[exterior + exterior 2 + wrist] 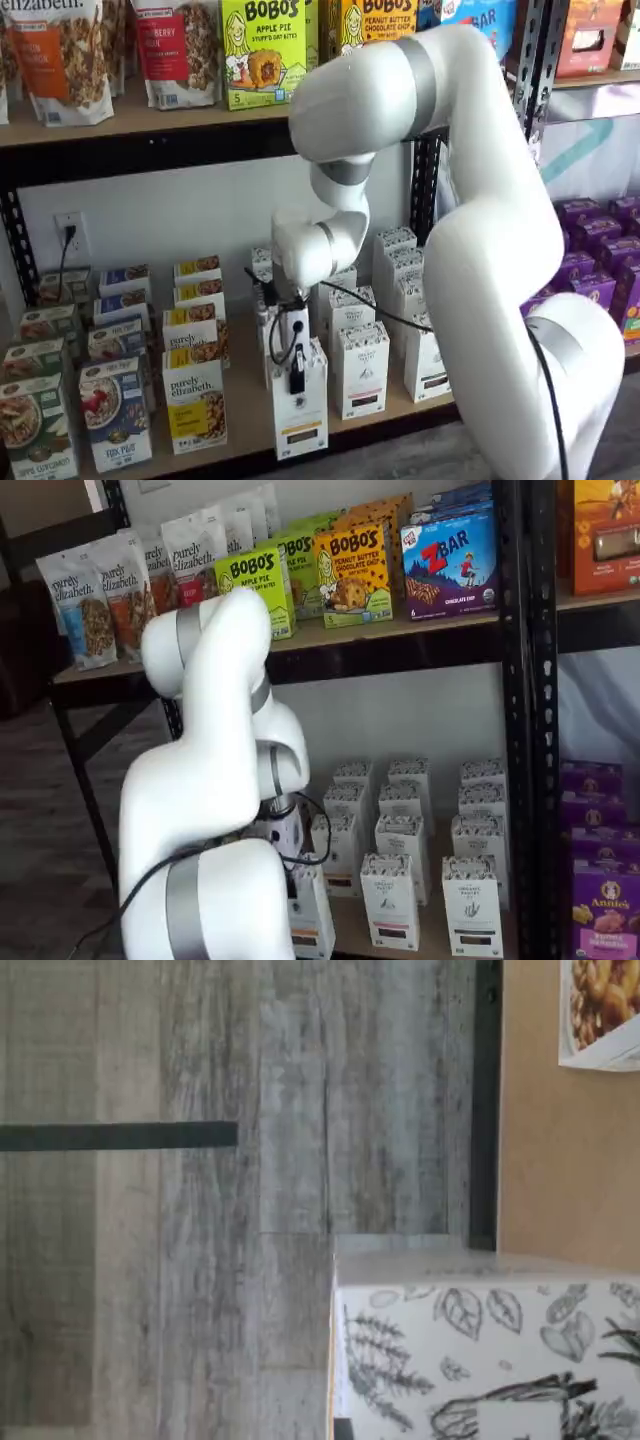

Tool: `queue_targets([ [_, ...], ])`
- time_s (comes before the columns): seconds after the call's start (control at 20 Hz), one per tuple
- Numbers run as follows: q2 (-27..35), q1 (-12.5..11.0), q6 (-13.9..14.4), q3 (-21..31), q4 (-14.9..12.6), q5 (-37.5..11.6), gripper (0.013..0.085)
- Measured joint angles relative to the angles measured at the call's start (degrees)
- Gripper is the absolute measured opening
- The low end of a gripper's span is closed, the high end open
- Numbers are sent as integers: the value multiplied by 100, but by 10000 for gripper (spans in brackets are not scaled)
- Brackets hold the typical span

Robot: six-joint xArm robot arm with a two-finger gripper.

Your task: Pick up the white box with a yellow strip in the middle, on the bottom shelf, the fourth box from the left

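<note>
Out over the front edge of the bottom shelf [240,425], the white box [300,405] is held upright, yellow-orange strip low on its front, face turned outward toward the room. Long axis is vertical; narrow width runs side to side. Patterned leaf band is seen at its top in the wrist view [490,1350].

Handling, judged: thin carton, prob. light, stiff enough along edges but panels would dent if squeezed hard; printed card likely a bit slick. Best taken across the narrow sides near the top, above the strip.

The gripper [297,380] is set down over the box top, black fingers closed on its upper part w/ cable looped beside; box appears held but not clearly lifted off the board. In a shelf view [310,910] the box is partly hidden by the arm.

Just right, same-style cartons w/ black strip [362,370] are stood near. Left, purely elizabeth box [195,405] is just beside.
</note>
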Motion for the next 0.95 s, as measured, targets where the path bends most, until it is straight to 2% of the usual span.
queue_targets([
  [0.25, -495, 58, 188, 477, -142, 24, 450],
  [0.55, -1204, 188, 559, 1182, -409, -86, 450],
  [0.95, -2029, 418, 888, 1961, -519, -247, 450],
])
